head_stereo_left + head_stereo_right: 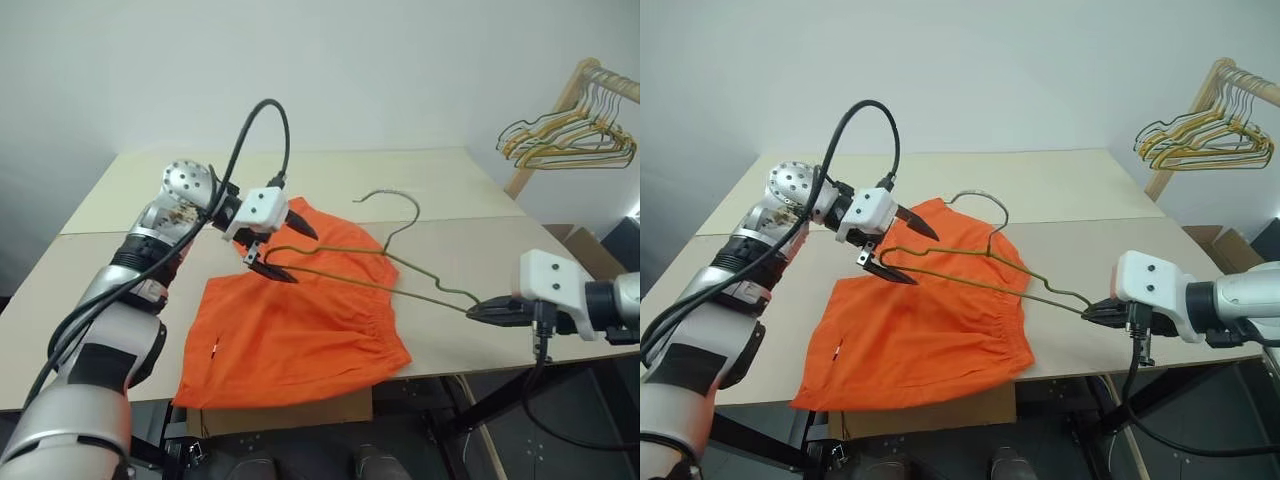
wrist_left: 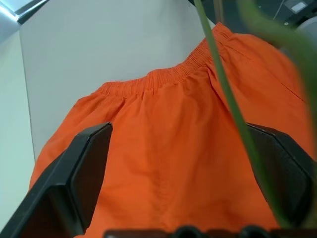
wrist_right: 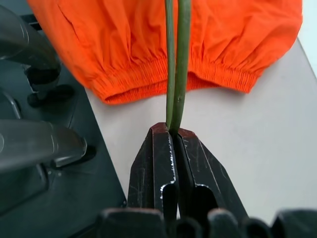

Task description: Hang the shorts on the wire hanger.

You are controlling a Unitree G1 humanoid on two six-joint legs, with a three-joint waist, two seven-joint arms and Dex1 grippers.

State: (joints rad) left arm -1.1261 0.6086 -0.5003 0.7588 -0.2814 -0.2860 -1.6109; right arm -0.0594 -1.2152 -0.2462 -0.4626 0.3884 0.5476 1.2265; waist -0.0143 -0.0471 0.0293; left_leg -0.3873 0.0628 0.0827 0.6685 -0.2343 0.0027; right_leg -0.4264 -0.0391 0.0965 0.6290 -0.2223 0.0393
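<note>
Beyond the table [image 1: 440, 190], head views show spare hangers [image 1: 570, 135]; right tool [image 3: 174, 130] pinches the wire hanger [image 3: 177, 59], left tool [image 1: 283, 248] gapes.

The right gripper [image 1: 1092, 311] pinches one end of the wire hanger [image 1: 985, 268] above the shorts [image 1: 925, 330], with the left gripper [image 1: 898, 250] wide open at nine o'clock.

Your head pair looks down and forward over the table [image 1: 440, 190]; both eyes share the shorts [image 1: 300, 330] at centre frame. Each wrist camera sits close above them, looking along its fingers.
</note>
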